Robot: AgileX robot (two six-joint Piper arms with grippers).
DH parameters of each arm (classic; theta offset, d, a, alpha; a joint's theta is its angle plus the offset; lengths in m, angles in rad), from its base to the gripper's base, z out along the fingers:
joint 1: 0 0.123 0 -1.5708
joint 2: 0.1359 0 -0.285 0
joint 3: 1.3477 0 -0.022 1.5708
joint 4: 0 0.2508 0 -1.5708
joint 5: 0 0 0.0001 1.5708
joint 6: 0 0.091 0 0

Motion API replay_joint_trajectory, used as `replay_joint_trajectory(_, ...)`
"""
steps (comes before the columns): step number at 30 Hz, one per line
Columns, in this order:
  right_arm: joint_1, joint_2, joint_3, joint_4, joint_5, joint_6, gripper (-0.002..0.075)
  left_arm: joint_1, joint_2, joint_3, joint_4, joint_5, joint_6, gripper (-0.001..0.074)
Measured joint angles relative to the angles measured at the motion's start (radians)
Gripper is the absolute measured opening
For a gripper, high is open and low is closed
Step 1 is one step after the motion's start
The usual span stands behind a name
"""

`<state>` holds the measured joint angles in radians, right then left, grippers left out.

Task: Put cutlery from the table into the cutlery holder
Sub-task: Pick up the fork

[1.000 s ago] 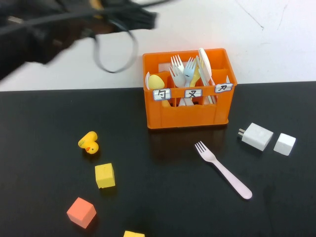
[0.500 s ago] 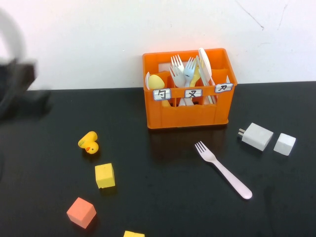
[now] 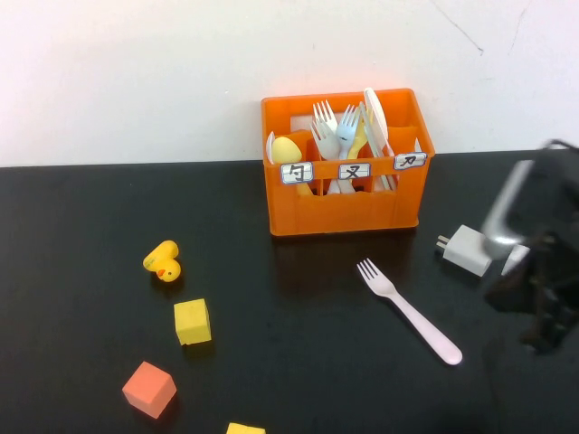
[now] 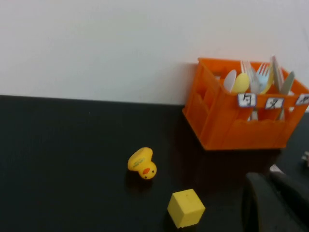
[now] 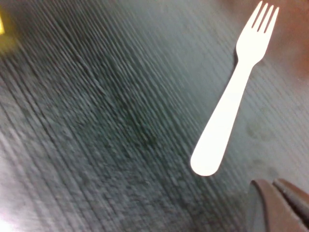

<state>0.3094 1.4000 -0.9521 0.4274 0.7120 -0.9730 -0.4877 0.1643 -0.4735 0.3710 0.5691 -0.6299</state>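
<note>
Since the earlier frames the left end effector, pressed together, had left the bench's far left, while the right end effector, also closed and empty, had arrived near the right edge beside the pink fork, unmoved before the orange cutlery holder.

Black table with crate, fork, duck, cubes.

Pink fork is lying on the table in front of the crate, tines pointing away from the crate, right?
Not quite. In the high view the pink fork lies on the table in front of the crate, but its tines point toward the crate, handle away.
</note>
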Motion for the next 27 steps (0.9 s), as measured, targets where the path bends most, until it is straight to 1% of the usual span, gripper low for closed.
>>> replay_joint_trajectory(3, 0.066, 0.092, -0.072, -0.149, 0.0, 0.098, -0.0002, 0.0, -0.109, 0.055, -0.006, 0.002, -0.014, 0.0)
replay_joint_trajectory(5, 0.097, 0.156, -0.115, -0.219, 0.002, 0.151, -0.0002, 0.0, -0.162, 0.094, -0.013, 0.002, -0.029, 0.0)
replay_joint_trajectory(9, 0.117, 0.26, -0.174, -0.259, 0.004, 0.187, 0.0001, 0.0, -0.178, 0.158, -0.026, 0.002, -0.039, 0.0)
replay_joint_trajectory(10, 0.117, 0.286, -0.188, -0.262, 0.008, 0.187, 0.0013, 0.0, -0.178, 0.164, -0.026, -0.011, -0.041, 0.0)
replay_joint_trajectory(11, 0.117, 0.312, -0.202, -0.265, 0.014, 0.187, 0.004, 0.0, -0.178, 0.169, -0.029, -0.028, -0.044, 0.0)
replay_joint_trajectory(12, 0.117, 0.336, -0.217, -0.266, 0.019, 0.187, 0.0082, 0.0, -0.178, 0.171, -0.029, -0.044, -0.043, 0.0)
replay_joint_trajectory(15, 0.117, 0.402, -0.26, -0.268, 0.026, 0.187, 0.0259, 0.0, -0.179, 0.185, -0.029, -0.089, -0.048, 0.0)
replay_joint_trajectory(16, 0.119, 0.427, -0.279, -0.266, 0.026, 0.187, 0.0337, 0.0, -0.179, 0.191, -0.029, -0.105, -0.048, 0.0)
replay_joint_trajectory(17, 0.119, 0.444, -0.292, -0.262, 0.026, 0.187, 0.0381, 0.0, -0.179, 0.199, -0.029, -0.118, -0.048, 0.0)
replay_joint_trajectory(19, 0.119, 0.48, -0.324, -0.253, 0.026, 0.189, 0.0444, 0.0, -0.179, 0.208, -0.029, -0.143, -0.048, 0.0)
replay_joint_trajectory(22, 0.119, 0.529, -0.374, -0.226, 0.026, 0.193, 0.0481, 0.0, -0.179, 0.215, -0.011, -0.161, -0.048, -0.0001)
replay_joint_trajectory(27, 0.124, 0.571, -0.404, -0.179, 0.012, 0.193, 0.0494, 0.0, -0.179, 0.218, 0.016, -0.167, -0.048, -0.0001)
